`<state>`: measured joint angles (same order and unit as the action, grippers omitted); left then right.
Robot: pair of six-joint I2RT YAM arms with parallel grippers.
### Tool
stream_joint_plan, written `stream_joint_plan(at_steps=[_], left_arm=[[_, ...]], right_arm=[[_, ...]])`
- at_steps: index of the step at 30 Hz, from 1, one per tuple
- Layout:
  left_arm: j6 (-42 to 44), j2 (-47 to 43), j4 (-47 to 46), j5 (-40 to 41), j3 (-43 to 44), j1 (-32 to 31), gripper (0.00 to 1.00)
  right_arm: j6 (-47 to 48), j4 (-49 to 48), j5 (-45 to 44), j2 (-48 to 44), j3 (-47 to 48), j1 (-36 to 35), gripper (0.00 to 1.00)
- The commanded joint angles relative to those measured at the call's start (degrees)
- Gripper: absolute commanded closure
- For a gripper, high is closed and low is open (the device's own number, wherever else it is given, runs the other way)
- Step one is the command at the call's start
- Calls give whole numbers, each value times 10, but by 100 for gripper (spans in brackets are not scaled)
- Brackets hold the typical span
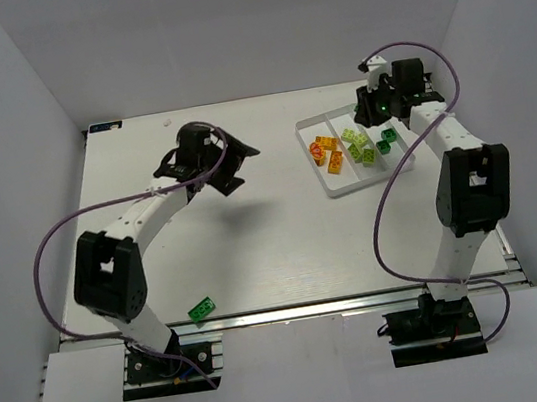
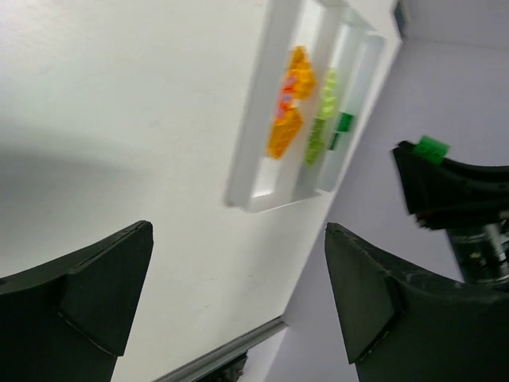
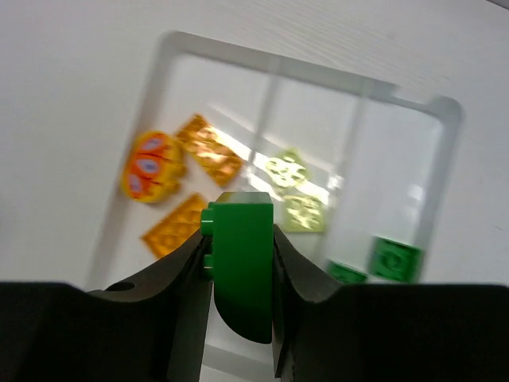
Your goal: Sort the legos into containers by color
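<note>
The white tray [image 1: 367, 183] lies at the far right of the table. Its left compartment holds orange legos [image 1: 327, 150], the middle one pale yellow-green legos [image 1: 359, 142], the right one dark green legos [image 1: 386, 141]. My right gripper [image 1: 372, 105] hovers over the tray's far end. In the right wrist view it [image 3: 242, 239] is shut on a dark green brick [image 3: 242, 270] above the tray [image 3: 262, 60]. My left gripper [image 1: 228, 167] is open and empty above the table's middle, jaws wide in its wrist view [image 2: 238, 294]. A loose dark green brick [image 1: 201, 309] lies near the front edge.
White walls close in the table on the left, back and right. The left wrist view shows the tray [image 2: 258, 119] with its sorted bricks and the right gripper holding its green brick [image 2: 432, 148]. The arm bases sit at the near edge.
</note>
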<state>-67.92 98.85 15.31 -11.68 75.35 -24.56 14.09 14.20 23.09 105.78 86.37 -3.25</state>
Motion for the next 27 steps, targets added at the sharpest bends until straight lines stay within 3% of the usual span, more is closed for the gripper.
stream_joint_plan(at_steps=[1,6,11,15,16,20,27], left_arm=[[14,-108,87,63,-56,10,2],[-40,-187,213,139,-113,33,2],[-60,-218,284,134,-122,52,2],[-84,-235,350,131,-129,52,2],[-100,-242,372,128,-132,52,2],[-152,-279,425,122,-152,52,2],[-250,-322,537,135,-154,42,2]], right_arm=[[59,41,-84,40,51,25,89],[109,75,-118,110,141,51,76],[119,121,-129,204,243,54,66],[131,128,-117,229,260,54,52],[130,128,-116,230,258,54,43],[126,134,-102,236,260,56,33],[106,120,-57,184,253,60,32]])
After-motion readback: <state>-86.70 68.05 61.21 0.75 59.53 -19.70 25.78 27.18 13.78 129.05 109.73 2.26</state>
